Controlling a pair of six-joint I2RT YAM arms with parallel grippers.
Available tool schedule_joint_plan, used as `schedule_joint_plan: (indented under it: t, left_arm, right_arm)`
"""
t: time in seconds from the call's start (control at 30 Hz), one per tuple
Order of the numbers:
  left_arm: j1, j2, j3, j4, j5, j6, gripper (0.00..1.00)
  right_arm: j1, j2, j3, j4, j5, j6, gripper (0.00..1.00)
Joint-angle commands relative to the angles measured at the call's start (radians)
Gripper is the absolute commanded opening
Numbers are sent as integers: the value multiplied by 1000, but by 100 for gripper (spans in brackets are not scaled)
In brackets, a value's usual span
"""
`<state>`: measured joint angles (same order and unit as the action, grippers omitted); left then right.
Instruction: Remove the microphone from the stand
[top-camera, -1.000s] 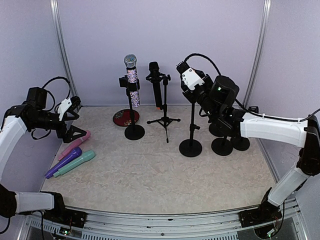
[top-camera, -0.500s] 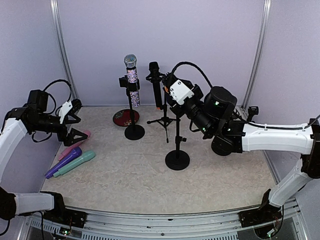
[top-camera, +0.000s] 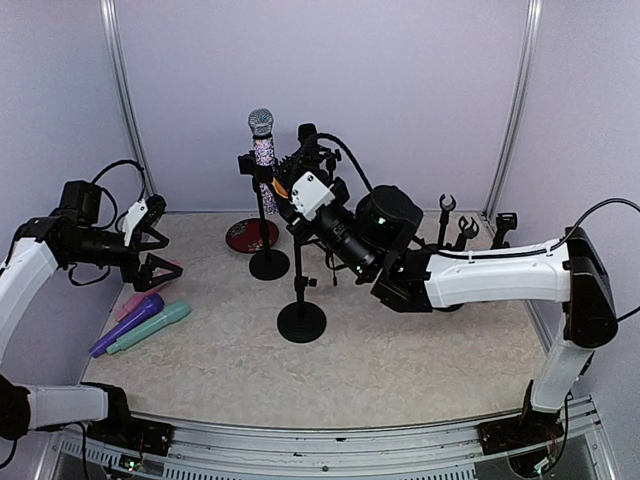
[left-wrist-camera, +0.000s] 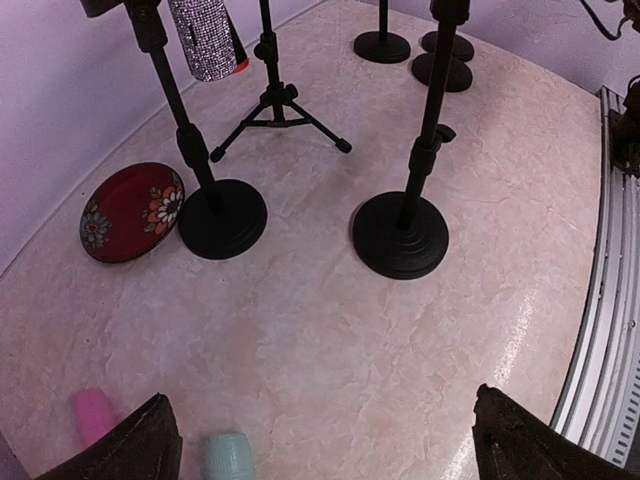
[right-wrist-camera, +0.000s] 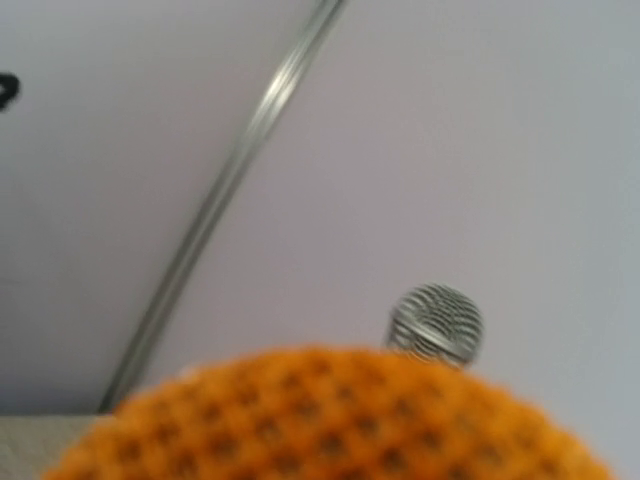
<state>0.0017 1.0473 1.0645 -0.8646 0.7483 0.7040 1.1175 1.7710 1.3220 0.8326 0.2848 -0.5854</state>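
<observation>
Both grippers show: left gripper (left-wrist-camera: 330, 445), jaws spread wide, empty; right gripper (top-camera: 290, 183) at the orange mesh-headed microphone (right-wrist-camera: 330, 420) atop the black round-based stand (top-camera: 301, 320), whether its jaws pinch it I cannot tell.

Blurred orange mesh (right-wrist-camera: 330, 425) fills the bottom edge. A silver grille (right-wrist-camera: 436, 324) shows just above it; a pole (right-wrist-camera: 215, 200) slants up-left of it.

Pale lilac walls (top-camera: 400, 90) with metal corner posts (top-camera: 120, 100) enclose a beige, seemingly marbled tabletop (top-camera: 400, 360).
</observation>
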Motion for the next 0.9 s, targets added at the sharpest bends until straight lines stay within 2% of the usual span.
schedule_joint_plan:
  t: [0.0,0.1,0.13,0.2,0.37,0.43,0.5,0.7,0.77,0.87]
  left_arm:
    - [-38,0,-29,58,45,-67,99]
    - [-83,1,-52,107,41,-107,99]
    - [-100,3,-59,134,39,-124,99]
    - [-140,14,-66,185,33,-160,99]
    - [-281,101,-30,307,-14,-255,96]
    - [-335,149,0,353,-34,-287,93]
    - [-371,196,26,390,-45,-325,91]
    - [-440,302,123,482,-51,-438,85]
    - [-454,321,144,505,-43,-470,82]
    - [-478,334,156,539,-31,-508,79]
  right_arm:
    - [18,19,49,173,-82,85,0]
    - [18,8,16,171,-103,106,0]
    - [19,0,2,166,-104,108,7]
    - [21,-24,-31,169,-90,121,30]
    - [21,-93,-91,126,-49,160,65]
    - [21,-121,-107,101,-46,189,87]
    - [26,-142,-115,65,-42,209,97]
    - [70,-175,-98,-40,36,193,100]
    - [86,-176,-78,-77,54,188,98]
    - [95,-165,-36,-135,82,197,90]
